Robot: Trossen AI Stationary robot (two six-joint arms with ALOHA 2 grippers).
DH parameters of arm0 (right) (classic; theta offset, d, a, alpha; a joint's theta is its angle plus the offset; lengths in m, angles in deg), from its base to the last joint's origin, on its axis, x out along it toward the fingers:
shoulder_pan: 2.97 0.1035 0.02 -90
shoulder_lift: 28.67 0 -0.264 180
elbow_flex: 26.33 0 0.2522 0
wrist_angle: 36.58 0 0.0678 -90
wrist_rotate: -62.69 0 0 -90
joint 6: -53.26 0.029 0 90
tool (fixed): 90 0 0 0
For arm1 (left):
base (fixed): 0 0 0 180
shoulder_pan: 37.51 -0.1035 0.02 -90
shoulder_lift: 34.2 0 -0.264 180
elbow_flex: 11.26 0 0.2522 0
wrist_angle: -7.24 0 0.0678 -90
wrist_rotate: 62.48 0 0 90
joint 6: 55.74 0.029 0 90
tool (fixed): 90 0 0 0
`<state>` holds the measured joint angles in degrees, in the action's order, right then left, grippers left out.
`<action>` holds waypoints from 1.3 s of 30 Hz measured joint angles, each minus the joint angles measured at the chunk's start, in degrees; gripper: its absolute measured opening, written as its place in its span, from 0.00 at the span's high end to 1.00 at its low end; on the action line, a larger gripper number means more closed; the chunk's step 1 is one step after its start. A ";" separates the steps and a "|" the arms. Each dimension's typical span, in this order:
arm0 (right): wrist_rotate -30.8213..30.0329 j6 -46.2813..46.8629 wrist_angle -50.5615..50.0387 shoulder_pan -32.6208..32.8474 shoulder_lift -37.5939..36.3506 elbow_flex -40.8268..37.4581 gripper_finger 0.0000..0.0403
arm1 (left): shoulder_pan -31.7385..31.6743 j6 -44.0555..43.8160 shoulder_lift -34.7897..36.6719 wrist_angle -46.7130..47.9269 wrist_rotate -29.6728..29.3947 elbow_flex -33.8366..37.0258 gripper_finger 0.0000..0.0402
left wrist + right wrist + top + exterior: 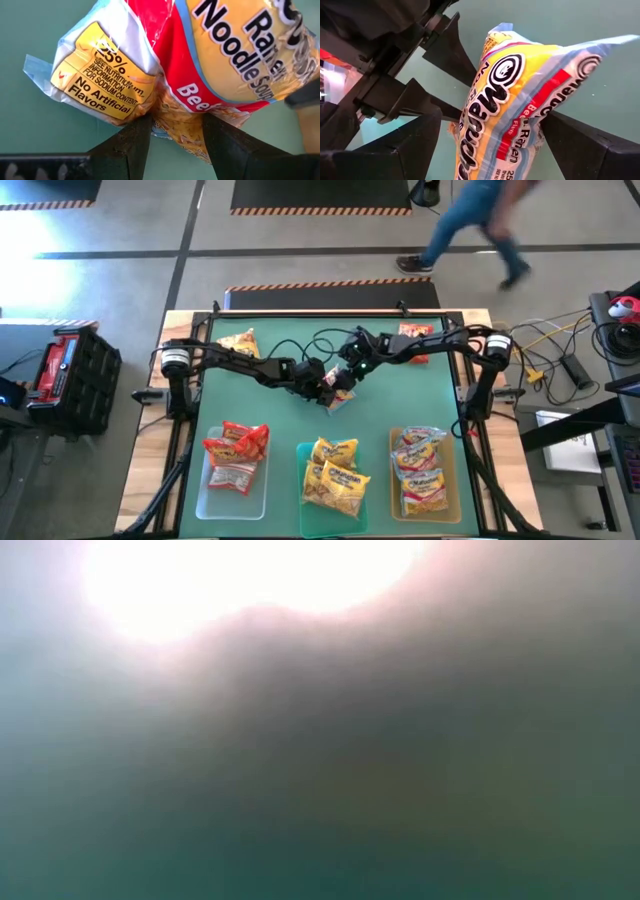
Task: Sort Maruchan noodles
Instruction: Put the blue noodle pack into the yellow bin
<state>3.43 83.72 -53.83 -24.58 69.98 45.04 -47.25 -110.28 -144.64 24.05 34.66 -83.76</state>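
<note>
A ramen packet with a yellow, white and red beef label is at the table's middle, between both grippers. My left gripper comes from the left and is shut on it; it fills the left wrist view. My right gripper comes from the far right, and its fingers stand on either side of the same packet. My left gripper's fingers show beside the packet in the right wrist view. The low view shows only a blur. My left gripper pinches a bunched, crinkled end of the packet between its two fingers. The rest of the packet stands out past the fingertips over the green table. My right gripper has the packet's body between its two fingers. One finger lies against the packet's red-banded side, and the other finger is at the opposite edge. The packet runs lengthwise away from the fingers and narrows where they meet it.
At the near edge, a clear tray holds red packets, a teal tray yellow ones and an amber tray white-red ones. A yellow packet lies far left, a red one far right. A person walks beyond the table.
</note>
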 joint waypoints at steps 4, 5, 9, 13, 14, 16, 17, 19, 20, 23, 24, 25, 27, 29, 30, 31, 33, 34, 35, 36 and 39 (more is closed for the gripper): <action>-1.41 0.00 -0.01 0.41 0.00 0.00 0.19 | 0.00 0.00 0.00 -0.04 -0.10 0.00 0.60; -1.49 0.01 -0.01 0.40 0.00 0.00 0.19 | 0.00 0.00 0.00 -0.10 -0.25 0.00 0.60; -2.27 0.01 -0.04 0.39 0.00 -0.01 0.26 | 0.00 0.15 0.00 -0.51 -0.72 0.09 0.60; -2.33 -0.04 -0.09 0.37 0.00 -0.02 0.41 | 0.02 0.31 0.00 -0.82 -1.25 0.12 0.60; -2.34 -0.07 -0.09 0.37 0.00 -0.02 0.45 | 0.02 0.35 0.00 -1.02 -1.27 0.13 0.60; -2.34 -0.07 -0.22 0.37 0.00 -0.02 0.53 | 0.02 0.43 0.08 -1.62 -1.49 0.14 0.60; -2.34 -0.07 -0.39 0.37 0.00 -0.02 0.57 | 0.02 0.79 0.39 -1.76 -1.63 0.15 0.60; -2.40 -0.07 -0.70 0.33 0.00 -0.02 0.64 | 0.09 2.67 1.13 -1.92 -2.67 0.22 0.60; -2.47 -0.08 -0.76 0.23 0.00 0.00 0.68 | 0.11 3.72 1.88 -1.51 -3.78 0.32 0.60; -2.42 -0.66 -1.50 -0.15 0.00 0.00 0.76 | 0.11 7.01 5.01 -0.02 -7.62 0.46 0.60; -2.22 -0.97 -1.66 -0.29 -0.01 0.00 0.79 | 0.11 7.87 6.26 0.64 -8.71 0.46 0.60; -2.07 -1.32 -1.73 -0.50 -0.08 0.00 0.81 | 0.13 8.56 7.62 1.72 -9.71 0.46 0.60; -0.91 -2.47 -2.20 -0.87 -0.41 0.00 0.85 | 0.11 9.20 10.21 4.79 -11.94 0.55 0.60; 0.75 -3.64 -2.34 -1.40 -0.74 -0.02 0.87 | 0.19 9.25 12.51 8.70 -13.81 1.01 0.60; 1.60 -4.24 -2.52 -1.73 -0.93 -0.02 0.88 | 0.28 9.00 13.52 11.14 -14.64 1.35 0.60; 2.30 -4.55 -2.60 -2.07 -1.14 -0.02 0.89 | 0.47 8.49 14.42 13.38 -15.41 1.63 0.60; 3.57 -5.50 -2.69 -2.78 -1.65 -0.02 0.90 | 0.83 6.46 16.16 17.04 -17.00 1.90 0.60; 4.37 -6.02 -2.87 -3.06 -1.88 -0.02 0.90 | 1.05 5.12 16.95 18.88 -17.81 1.92 0.60; 5.30 -6.71 -3.24 -3.37 -2.24 -0.02 0.90 | 1.21 3.73 17.67 20.63 -18.74 1.95 0.60; 6.27 -7.60 -4.12 -3.66 -2.69 -0.02 0.90 | 1.42 2.14 18.27 21.93 -19.76 1.95 0.60; 9.62 -9.68 -6.65 -4.47 -3.97 -0.02 0.91 | 1.86 -3.21 19.76 24.14 -22.01 1.95 0.60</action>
<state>13.05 74.04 -60.47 -29.05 66.01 45.01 -45.39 -113.49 -124.87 48.19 12.64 -81.81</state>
